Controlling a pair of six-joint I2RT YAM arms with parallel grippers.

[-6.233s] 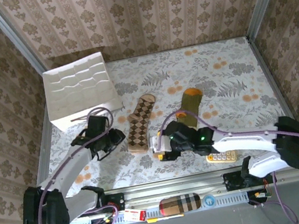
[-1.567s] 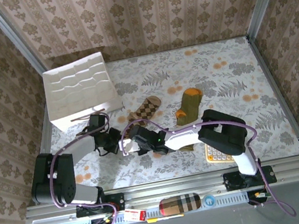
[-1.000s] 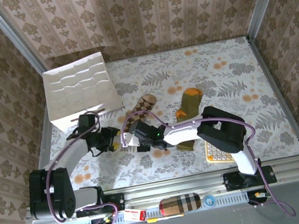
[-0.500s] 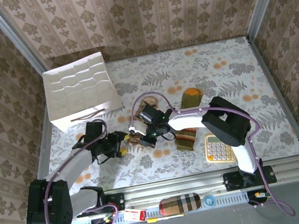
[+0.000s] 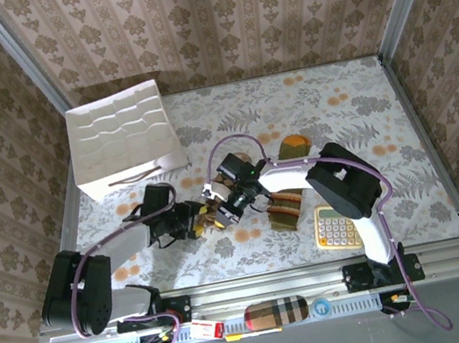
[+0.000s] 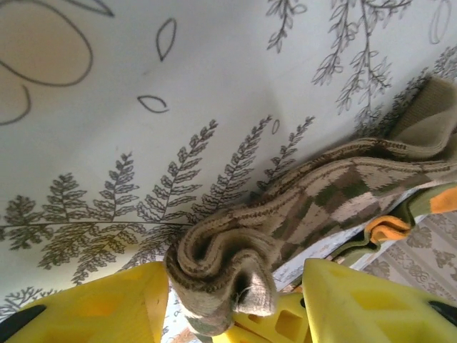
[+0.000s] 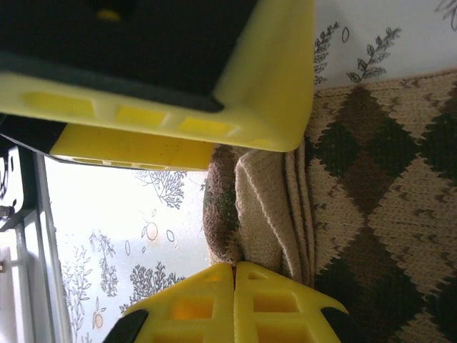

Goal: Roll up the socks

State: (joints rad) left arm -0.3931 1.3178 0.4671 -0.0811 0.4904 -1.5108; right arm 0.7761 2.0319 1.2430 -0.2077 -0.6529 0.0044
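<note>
The tan-and-brown argyle sock (image 5: 210,218) is rolled up from its near end into a small wad (image 6: 218,266), and its flat part (image 7: 357,179) trails off behind. My left gripper (image 6: 234,277) is open with the wad between its yellow fingers (image 6: 107,307); the left finger touches it and the right one stands a little off. My right gripper (image 7: 234,266) is shut, its tips pressed against the roll's end from the other side. In the top view the left gripper (image 5: 192,223) and right gripper (image 5: 222,211) face each other across the roll. The olive sock (image 5: 289,205) lies just to the right.
A calculator (image 5: 335,227) lies near the front right, beside the olive sock. A white ridged box (image 5: 124,141) stands at the back left. A plaid case (image 5: 277,312) rests on the front rail. The back right of the floral table (image 5: 361,113) has room.
The argyle sock, flat six seconds ago, is now rolled from its near end. Over the last half second my left gripper has slid right up to the roll; the right gripper has stayed shut.
</note>
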